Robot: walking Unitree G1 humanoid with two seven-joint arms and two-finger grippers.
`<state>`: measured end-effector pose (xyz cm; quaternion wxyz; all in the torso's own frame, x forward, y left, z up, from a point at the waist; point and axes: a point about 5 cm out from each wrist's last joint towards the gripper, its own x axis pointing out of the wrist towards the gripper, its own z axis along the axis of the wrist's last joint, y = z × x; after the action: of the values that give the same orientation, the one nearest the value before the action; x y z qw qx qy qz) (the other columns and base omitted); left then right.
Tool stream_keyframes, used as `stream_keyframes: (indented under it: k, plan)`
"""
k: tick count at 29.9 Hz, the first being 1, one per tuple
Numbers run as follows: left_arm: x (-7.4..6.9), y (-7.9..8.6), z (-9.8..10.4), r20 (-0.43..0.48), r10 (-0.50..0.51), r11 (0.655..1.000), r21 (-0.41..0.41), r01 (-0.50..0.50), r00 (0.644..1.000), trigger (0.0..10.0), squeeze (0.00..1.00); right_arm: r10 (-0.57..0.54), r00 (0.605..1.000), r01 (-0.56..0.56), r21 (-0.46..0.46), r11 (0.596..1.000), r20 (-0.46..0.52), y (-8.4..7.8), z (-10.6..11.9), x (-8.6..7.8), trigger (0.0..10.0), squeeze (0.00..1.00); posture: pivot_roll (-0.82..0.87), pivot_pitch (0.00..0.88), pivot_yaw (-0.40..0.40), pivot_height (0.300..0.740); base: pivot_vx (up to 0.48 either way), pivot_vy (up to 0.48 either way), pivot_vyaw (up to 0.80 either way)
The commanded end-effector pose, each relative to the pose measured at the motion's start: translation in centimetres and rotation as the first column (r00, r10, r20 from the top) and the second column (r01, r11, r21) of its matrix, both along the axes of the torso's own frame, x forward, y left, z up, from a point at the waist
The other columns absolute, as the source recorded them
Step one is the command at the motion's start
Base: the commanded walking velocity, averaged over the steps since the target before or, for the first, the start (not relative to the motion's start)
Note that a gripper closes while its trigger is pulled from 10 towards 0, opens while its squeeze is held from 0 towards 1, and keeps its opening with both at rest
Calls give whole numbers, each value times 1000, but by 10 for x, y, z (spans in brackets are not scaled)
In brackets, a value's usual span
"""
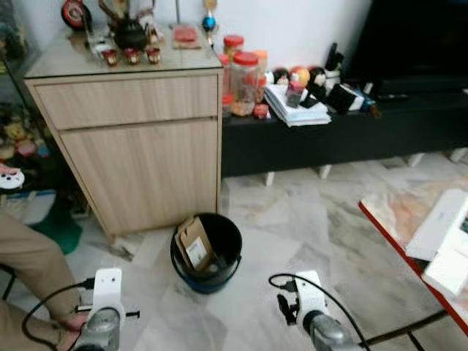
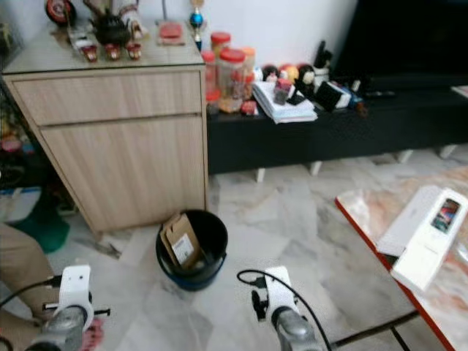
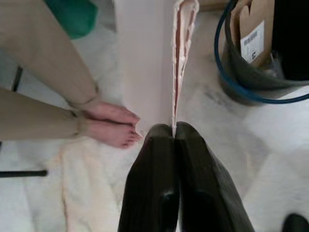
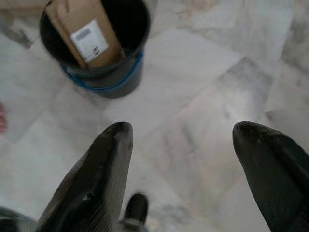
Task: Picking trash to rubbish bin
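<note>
Jaws of left gripper [image 3: 174,133] clamp a white card [image 3: 145,58] upright.

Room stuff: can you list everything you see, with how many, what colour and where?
Bin: one, black, on the floor before the cabinet.
Cardboard packet: one, brown with white label, inside the bin.
Cabinet: one, light wood, on the left.
TV bench: one, black, along the wall.
Jars: several, red lids, on the bench by the cabinet.
Table: one, red-edged, on the right.
Boxes: two, white, on the table.
Person's feet: two, bare, on the floor.
Flat white piece: one, pinched by the left gripper.
Right gripper: open, above the floor.
</note>
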<state>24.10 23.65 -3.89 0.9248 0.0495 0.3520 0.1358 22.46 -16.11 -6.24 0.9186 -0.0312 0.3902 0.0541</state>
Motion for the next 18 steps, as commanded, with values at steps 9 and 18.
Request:
stream_keyframes:
  k: [9,18]
  plan:
    - [0,8,3,5,2,1000,20,-2,1000,10000,0,-27,999,26,41,999,21,6,3,5,10000,0,-27,0,-63,740,375,0,0]
    - [0,9,3,2,-12,1000,26,12,1000,10000,0,-35,999,34,62,998,11,10,1,2,10000,0,-26,0,-51,740,373,0,-89]
